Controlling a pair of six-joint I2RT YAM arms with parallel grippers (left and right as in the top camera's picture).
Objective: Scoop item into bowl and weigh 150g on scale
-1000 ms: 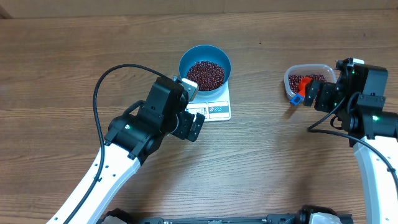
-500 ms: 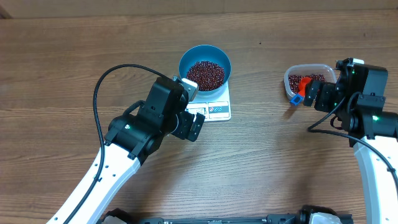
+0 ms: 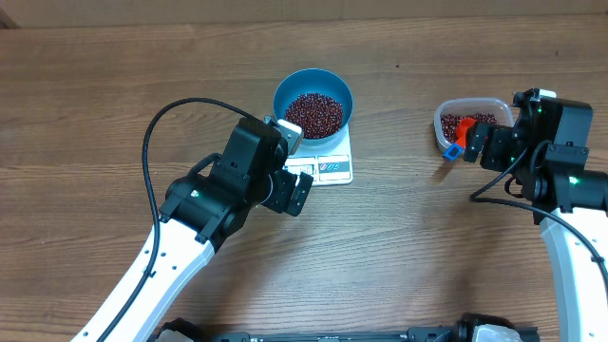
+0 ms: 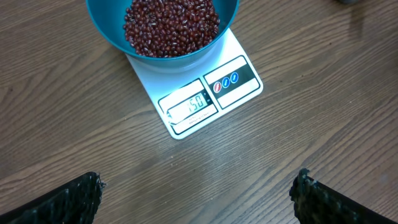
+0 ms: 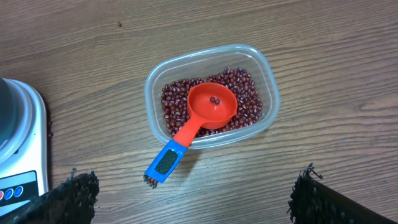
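Far left: bare wood-grain surface. Next, left gripper, released, jaws spread wide and grasping nothing, hovering just beside the display edge of the scale. On that white scale, seated squarely, the blue bowl, wider than the platform and overhanging it, holding a loose heap of red-brown beans; display lit, digits small, seemingly ending in 50. Well apart to the right, a clear plastic tub with more beans across its bottom. Lying in it, a red scoop, cup upward on the beans with a couple of beans inside, blue-tipped handle leaning out over the rim toward the scale. Just beside the tub, right gripper, likewise released, jaws wide apart, touching neither tub nor scoop.
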